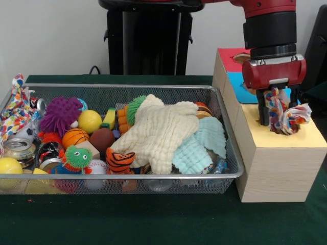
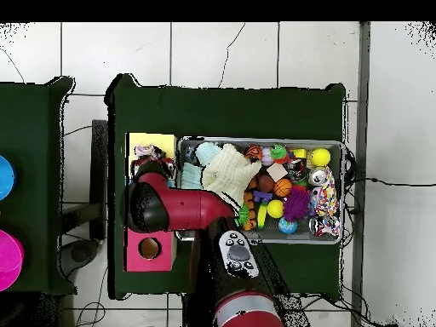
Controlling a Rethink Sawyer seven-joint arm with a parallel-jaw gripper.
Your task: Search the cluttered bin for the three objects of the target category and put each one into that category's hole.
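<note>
My gripper point(image 1: 280, 108) is open around a bunched polka-dot cloth point(image 1: 295, 118), low over the yellow top point(image 1: 306, 139) of the wooden box, to the right of the wire mesh bin point(image 1: 122, 176). The cloth's lower end dips into the hole in the yellow top. In the overhead view the same cloth point(image 2: 146, 154) shows at the yellow top point(image 2: 162, 140), beside the arm's red wrist. Another polka-dot cloth point(image 1: 14, 108) hangs over the bin's left end; it also shows in the overhead view point(image 2: 324, 201). No third one shows.
A cream waffle cloth point(image 1: 161, 132) and a mint-green one point(image 1: 202, 144) cover the bin's right half. Balls, cans and soft toys fill its left half. Behind the yellow top lie the blue top point(image 1: 240, 88) and the red top point(image 1: 231, 55).
</note>
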